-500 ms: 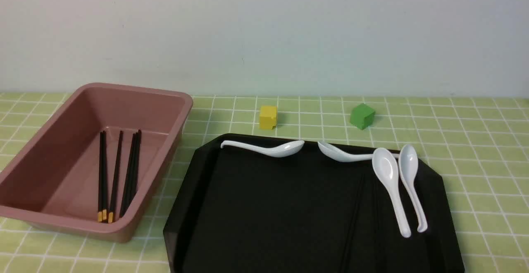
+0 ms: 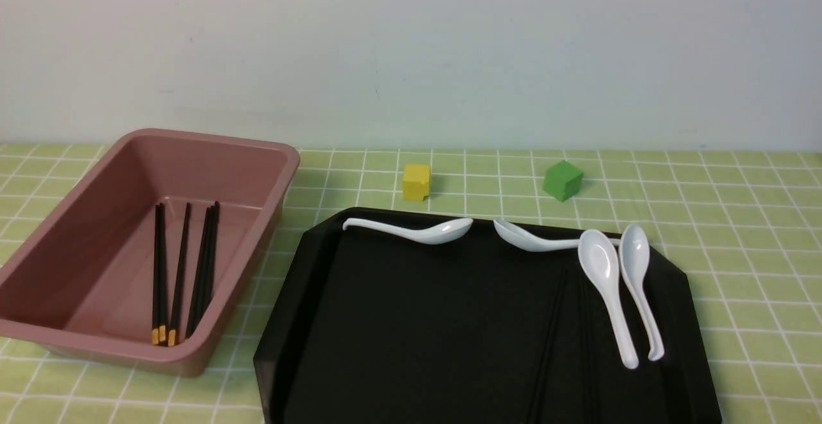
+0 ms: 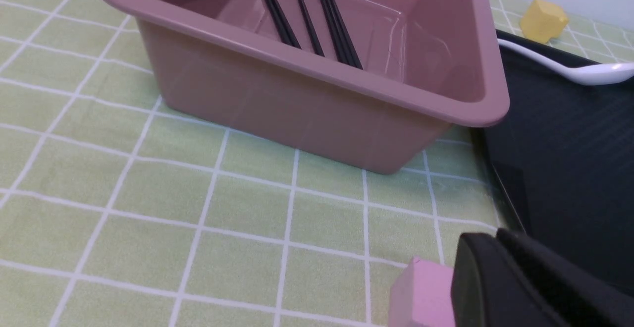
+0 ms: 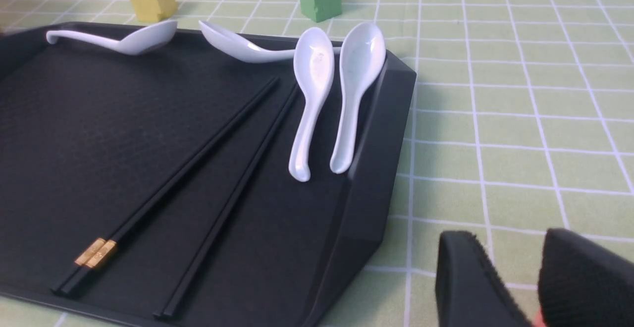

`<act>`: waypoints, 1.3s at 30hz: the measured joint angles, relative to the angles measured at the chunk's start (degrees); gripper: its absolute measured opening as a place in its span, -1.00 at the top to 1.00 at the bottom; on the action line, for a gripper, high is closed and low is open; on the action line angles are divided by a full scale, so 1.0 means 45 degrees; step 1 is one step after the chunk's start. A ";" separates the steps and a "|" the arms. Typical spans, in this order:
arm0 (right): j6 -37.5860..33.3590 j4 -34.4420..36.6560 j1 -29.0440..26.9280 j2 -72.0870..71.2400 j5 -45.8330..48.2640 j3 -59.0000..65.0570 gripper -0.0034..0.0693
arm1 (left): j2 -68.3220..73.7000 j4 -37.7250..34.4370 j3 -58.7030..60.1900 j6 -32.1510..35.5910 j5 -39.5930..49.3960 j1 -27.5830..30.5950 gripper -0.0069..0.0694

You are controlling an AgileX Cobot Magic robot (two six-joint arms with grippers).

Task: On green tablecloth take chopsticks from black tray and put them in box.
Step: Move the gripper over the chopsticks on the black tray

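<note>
Shows no movement since half a second ago, with some chopsticks [image 2: 180,270] in the box [image 2: 212,138], others flat on the black tray [image 2: 417,334] beside white spoons [image 2: 597,257], right gripper [image 4: 507,240] narrowly parted and empty, left gripper [image 3: 455,277] shut and empty, and risks pinching one thin stick or knocking a spoon.

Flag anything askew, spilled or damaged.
Nothing spilled or damaged. Minor: the handle of one white spoon runs under the bowl of a neighbouring spoon at the far edge of the black tray. Chopsticks in the box and on the tray lie flat.
</note>
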 joint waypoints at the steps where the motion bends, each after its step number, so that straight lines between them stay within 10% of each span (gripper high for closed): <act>1: 0.0000 0.0000 0.0000 0.0000 0.0000 0.0000 0.25 | 0.0000 0.0000 0.0000 0.0000 0.0000 0.0000 0.72; 39: 0.0797 0.1050 0.0000 0.0000 -0.0226 0.0028 0.25 | 0.0000 0.0000 0.0000 0.0000 0.0000 0.0000 0.72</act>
